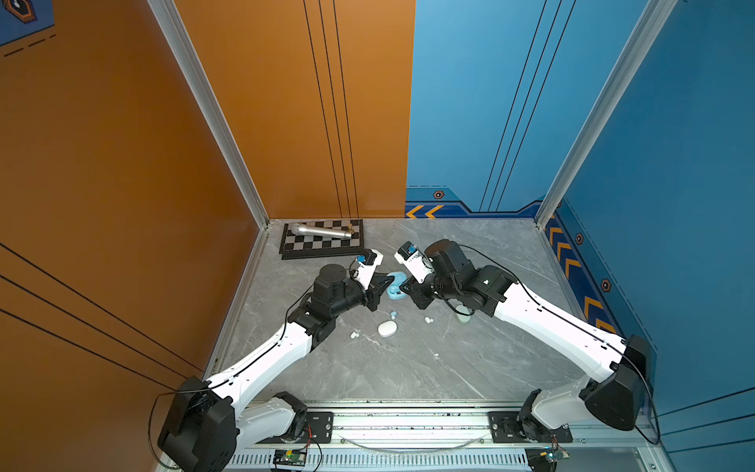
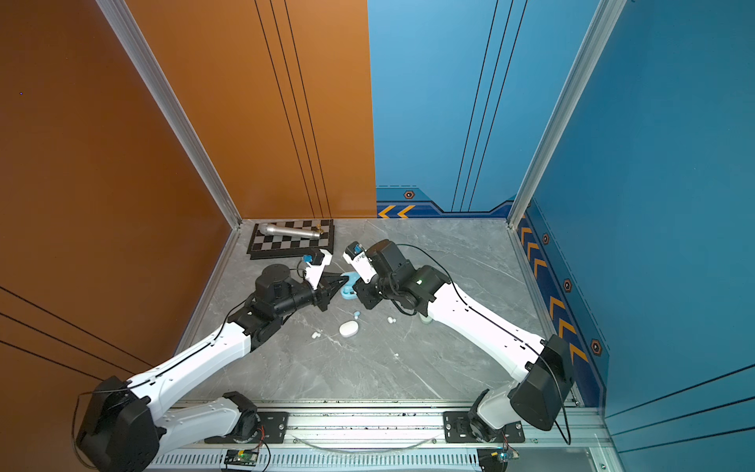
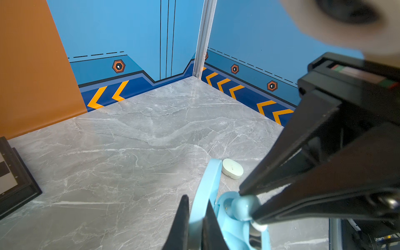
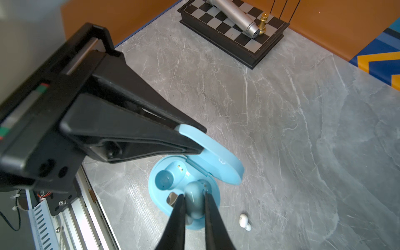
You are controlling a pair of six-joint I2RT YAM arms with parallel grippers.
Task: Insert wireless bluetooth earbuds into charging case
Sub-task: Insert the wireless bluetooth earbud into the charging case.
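On grey marble desk [image 1: 408, 367] — left end effector [image 3: 198, 216] clamps lid [image 4: 216, 155] of open pale blue oval charging case [image 4: 164, 179], right end effector [image 4: 193, 196] pinches pale blue earbud [image 4: 192, 207].

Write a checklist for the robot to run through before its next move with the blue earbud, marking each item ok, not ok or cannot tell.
1. Lid of blue case held open by left hand: ok.
2. Right hand closed on pale blue earbud: ok.
3. Earbud over the case base, beside the empty slot: ok.
4. Earbud fully seated: cannot tell.
5. White earbud lying clear of the case: ok.
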